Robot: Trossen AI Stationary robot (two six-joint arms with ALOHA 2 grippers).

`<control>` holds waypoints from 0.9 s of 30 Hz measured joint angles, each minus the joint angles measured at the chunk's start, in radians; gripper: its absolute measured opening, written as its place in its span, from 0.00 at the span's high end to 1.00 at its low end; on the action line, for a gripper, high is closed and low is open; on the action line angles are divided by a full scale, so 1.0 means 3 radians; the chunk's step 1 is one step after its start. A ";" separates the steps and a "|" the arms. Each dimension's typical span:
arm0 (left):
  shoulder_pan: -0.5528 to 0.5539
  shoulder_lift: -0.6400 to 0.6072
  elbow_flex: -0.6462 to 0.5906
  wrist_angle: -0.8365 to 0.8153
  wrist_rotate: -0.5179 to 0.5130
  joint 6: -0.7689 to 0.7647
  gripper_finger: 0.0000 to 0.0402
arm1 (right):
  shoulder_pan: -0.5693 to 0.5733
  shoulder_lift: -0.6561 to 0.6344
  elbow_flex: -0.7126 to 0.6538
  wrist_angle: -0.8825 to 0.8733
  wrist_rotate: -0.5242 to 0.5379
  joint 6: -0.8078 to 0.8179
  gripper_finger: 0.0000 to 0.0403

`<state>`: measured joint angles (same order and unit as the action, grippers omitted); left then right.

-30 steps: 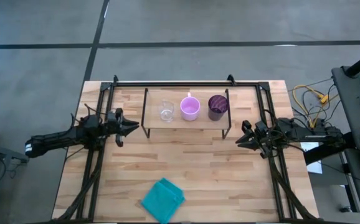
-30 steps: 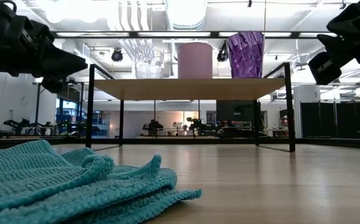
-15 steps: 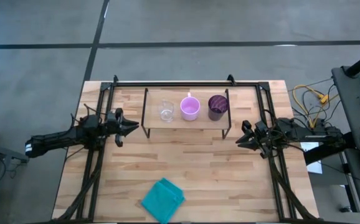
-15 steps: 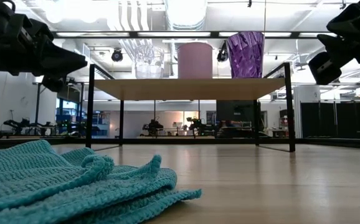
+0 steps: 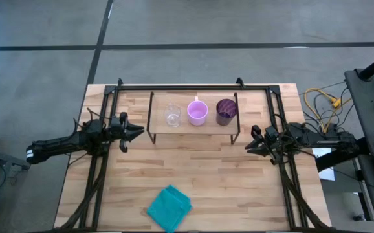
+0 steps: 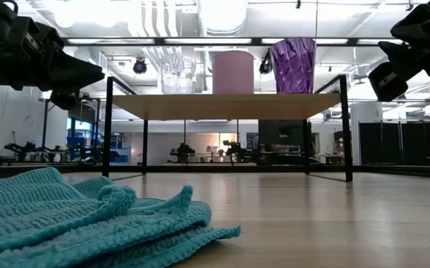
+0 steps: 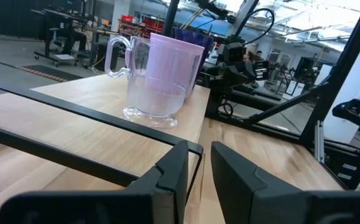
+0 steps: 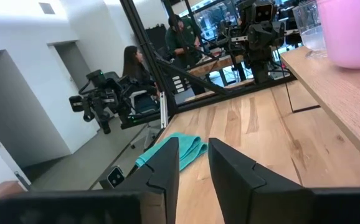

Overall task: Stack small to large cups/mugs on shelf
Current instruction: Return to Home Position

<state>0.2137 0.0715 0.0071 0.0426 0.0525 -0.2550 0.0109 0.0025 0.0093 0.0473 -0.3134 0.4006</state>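
Left gripper [image 5: 137,131] mid-left and right gripper [image 5: 248,148] mid-right, both narrowly parted, empty, flanking shelf [image 5: 159,102] at upper centre bearing glass [image 5: 172,116], mug [image 5: 197,114], tumbler [image 5: 225,111]; both arms still, clear of shelf.

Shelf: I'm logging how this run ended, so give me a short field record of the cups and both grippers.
shelf: low wood plank on black legs
on it, left to right in the high view: clear glass cup, pink mug, purple tumbler; upright, apart
left gripper: off the shelf's left end, slightly open, empty
right gripper: off the shelf's right end, slightly open, empty
teal cloth: on the table, front edge
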 joint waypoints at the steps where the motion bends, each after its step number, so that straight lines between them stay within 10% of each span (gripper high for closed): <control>1: 0.0000 0.0000 0.0000 0.0001 0.0000 0.0000 0.86 | 0.0000 0.0000 0.0000 -0.0001 0.0000 0.0001 0.80; 27: 0.0000 0.0000 0.0000 0.0002 0.0001 0.0000 0.86 | 0.0000 0.0000 0.0000 0.0001 0.0000 0.0000 0.81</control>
<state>0.2136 0.0715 0.0071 0.0433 0.0528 -0.2550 0.0109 0.0025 0.0093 0.0475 -0.3134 0.4004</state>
